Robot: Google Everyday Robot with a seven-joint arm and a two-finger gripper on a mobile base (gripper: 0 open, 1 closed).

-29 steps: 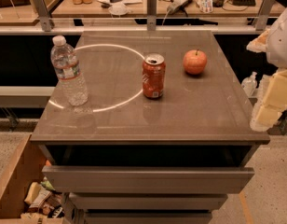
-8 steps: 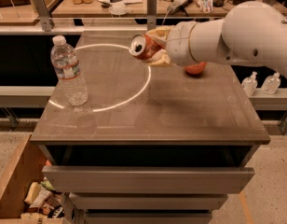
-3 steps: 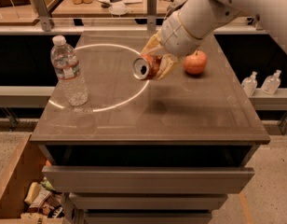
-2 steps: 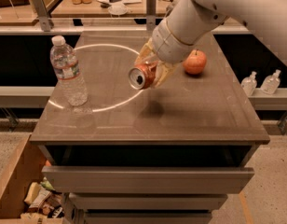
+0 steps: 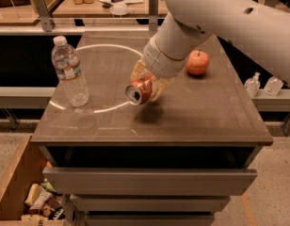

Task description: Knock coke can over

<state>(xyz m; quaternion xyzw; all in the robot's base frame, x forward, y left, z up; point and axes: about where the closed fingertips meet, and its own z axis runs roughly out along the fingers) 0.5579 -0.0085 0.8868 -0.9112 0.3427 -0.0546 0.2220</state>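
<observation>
The coke can (image 5: 139, 90) is red-orange with a silver top. It lies on its side in the air, silver top facing the camera, a little above the middle of the grey table (image 5: 206, 117). My gripper (image 5: 147, 86) is opening on the coke can, its pale fingers wrapped around the can's body. The white arm reaches in from the upper right. A shadow of the can falls on the table just below it.
A clear plastic water bottle (image 5: 69, 72) stands upright at the table's left. A red apple (image 5: 197, 63) sits at the back right, beside the arm. Drawers are below the table front. A wooden bin of clutter (image 5: 39, 201) is at the lower left.
The gripper has moved the can down and toward the front of the table, keeping it sideways. Much earlier the can stood upright on the table. Bottle and apple have not moved.
</observation>
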